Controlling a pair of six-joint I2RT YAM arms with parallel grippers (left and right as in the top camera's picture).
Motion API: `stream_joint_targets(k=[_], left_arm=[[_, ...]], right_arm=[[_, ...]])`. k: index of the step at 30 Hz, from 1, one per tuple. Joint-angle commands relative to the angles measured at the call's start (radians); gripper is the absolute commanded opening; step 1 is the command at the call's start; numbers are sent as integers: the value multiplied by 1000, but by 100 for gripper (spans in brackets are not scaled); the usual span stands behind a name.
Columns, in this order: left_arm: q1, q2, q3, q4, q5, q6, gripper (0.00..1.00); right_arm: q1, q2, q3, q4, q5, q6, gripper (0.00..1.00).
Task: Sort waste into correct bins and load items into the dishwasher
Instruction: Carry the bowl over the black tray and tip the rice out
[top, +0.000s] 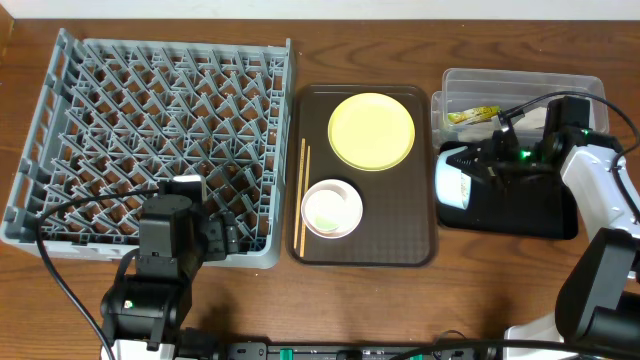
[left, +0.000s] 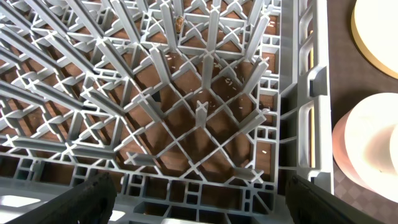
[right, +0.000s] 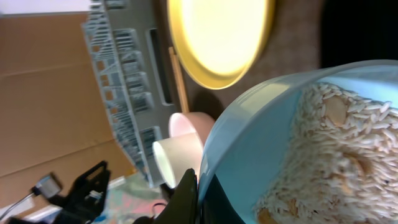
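Plastic or melamine by the look, so treat the light blue bowl (right: 280, 124) as stiff, light and smooth-walled, apt to slip or swing on a loose pinch. Tipped on its side at the left end of the black tray (top: 530, 215), just right of the brown serving tray (top: 365, 252). Pinched at the rim by the right gripper (right: 196, 196), shut tight on that thin edge. Carries white rice scraps (right: 336, 143) with darker bits, clinging to the inner wall. Likely the emptying step: probably calls for a steeper tilt or a small shake over the tray. Keep the hold on the rim, firm, given the narrow purchase and the sticky off-centre load; no squeezing risk with so rigid a wall. Left gripper (left: 202, 194): spread wide, holding nothing, poised over the near right corner of the grey dish rack (top: 150, 140). Waiting on the serving tray: yellow plate (top: 371, 130), pinkish-white bowl (top: 332, 208), chopsticks (top: 302, 195) along the left edge. Lying in the clear tub (top: 560, 85): snack wrapper (top: 472, 115).
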Motion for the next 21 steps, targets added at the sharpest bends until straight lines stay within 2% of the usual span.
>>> stream_joint_targets(k=[1, 12, 21], left_arm=[[6, -6, 25, 0, -5, -5, 90], [6, -6, 25, 1, -5, -5, 90], [6, -6, 25, 1, -5, -5, 90]], right_arm=[[-11, -6, -1, 3, -148, -19, 1], [-67, -6, -1, 6, -211, -20, 1], [-119, -6, -1, 10, -356, -38, 1]])
